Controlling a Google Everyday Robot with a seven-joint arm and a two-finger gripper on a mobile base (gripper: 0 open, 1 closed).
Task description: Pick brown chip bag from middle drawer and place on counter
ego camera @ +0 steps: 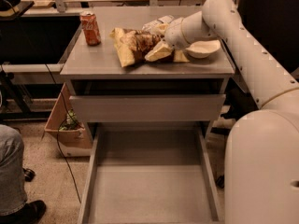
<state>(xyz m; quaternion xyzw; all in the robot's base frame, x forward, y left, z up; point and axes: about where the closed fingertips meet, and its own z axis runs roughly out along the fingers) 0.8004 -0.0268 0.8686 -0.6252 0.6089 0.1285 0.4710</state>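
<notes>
The brown chip bag (pixel 133 43) lies crumpled on the grey counter (pixel 93 62), left of centre. My gripper (pixel 169 55) is over the right part of the bag, low over the counter, open, with its left finger (pixel 158 52) against the bag. The middle drawer (pixel 91 171) is pulled far out below, and its flat floor is bare.
A red soda can (pixel 90 28) stands at the counter's left. A white bowl (pixel 203 48) sits at its right, under my arm. A pale crinkly bag (pixel 159 24) lies behind the gripper. A drawer with a plain grey front (pixel 147 107) is slightly open. A cardboard box (pixel 70 129) and a person's leg (pixel 9 171) are at left.
</notes>
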